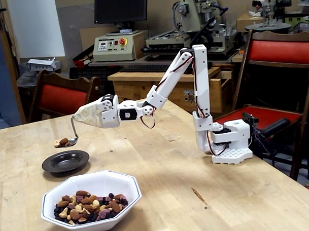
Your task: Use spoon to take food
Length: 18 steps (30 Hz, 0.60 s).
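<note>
Workshop benches with a monitor, a control box and machines filled the background, and red chairs stood behind a pale wood table. On the table, at about three o'clock, sat the white arm, reaching toward nine o'clock. Its gripper was wrapped in pale covering, so whether the jaws were apart or together could not be told. From its tip hung the spoon, its bowl level, carrying a few nuts above a dark plate. Most food lay in the white bowl at seven o'clock, near the front edge.
</note>
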Tool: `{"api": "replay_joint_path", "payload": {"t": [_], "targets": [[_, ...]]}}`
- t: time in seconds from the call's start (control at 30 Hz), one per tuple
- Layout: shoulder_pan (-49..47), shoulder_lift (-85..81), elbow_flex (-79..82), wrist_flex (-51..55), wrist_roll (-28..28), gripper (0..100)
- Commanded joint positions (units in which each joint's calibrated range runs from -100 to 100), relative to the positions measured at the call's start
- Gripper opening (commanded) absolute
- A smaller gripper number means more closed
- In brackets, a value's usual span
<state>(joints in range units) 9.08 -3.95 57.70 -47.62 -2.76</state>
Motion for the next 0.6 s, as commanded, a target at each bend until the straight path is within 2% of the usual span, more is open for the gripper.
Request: {"api": "replay_joint_path", "payload": {"t": [0.0,0.27,0.57], "targets": [[0.69,-1.14,-3.10,-1.47,0.15,4],[0.69,-0.80,-3.01,-1.55,0.54,4],[0.62,-0.80,-3.01,-1.55,6.30,4]]}}
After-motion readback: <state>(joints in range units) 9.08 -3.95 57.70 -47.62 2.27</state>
